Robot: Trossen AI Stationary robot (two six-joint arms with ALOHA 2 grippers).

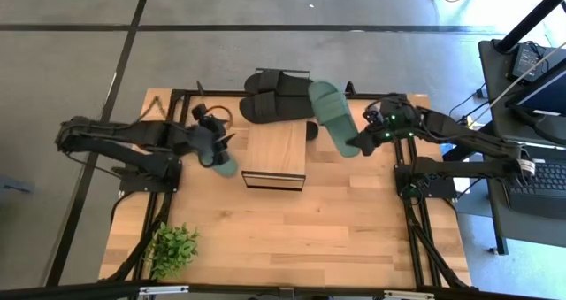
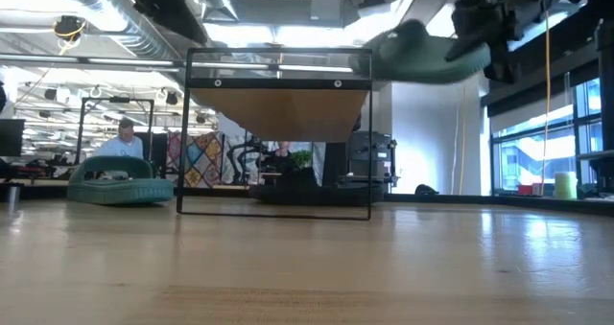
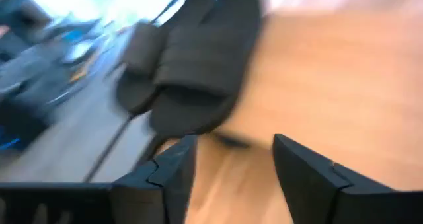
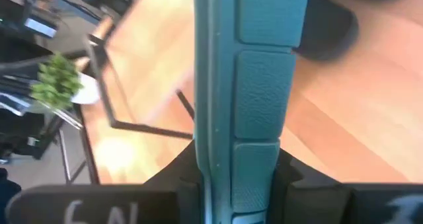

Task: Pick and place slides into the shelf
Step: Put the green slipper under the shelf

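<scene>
The shelf stands mid-table, its plank top on a thin black frame. My right gripper is shut on a green slide that hangs above the table to the shelf's right, and shows high in the low view. A second green slide lies flat on the table left of the shelf, just beside my left gripper. That gripper is open and holds nothing. Black slides lie side by side on the back part of the shelf's top. My right gripper pinches the green slide between its two fingers at the end nearest the table's right edge. The fingers come from the right, slanting down, and lie along the slide. The slide reaches away from them, lifted clear of the table.
A small potted plant stands at the near left corner. Bare wooden table top lies in front of the shelf. A desk with equipment stands beyond the table's right edge.
</scene>
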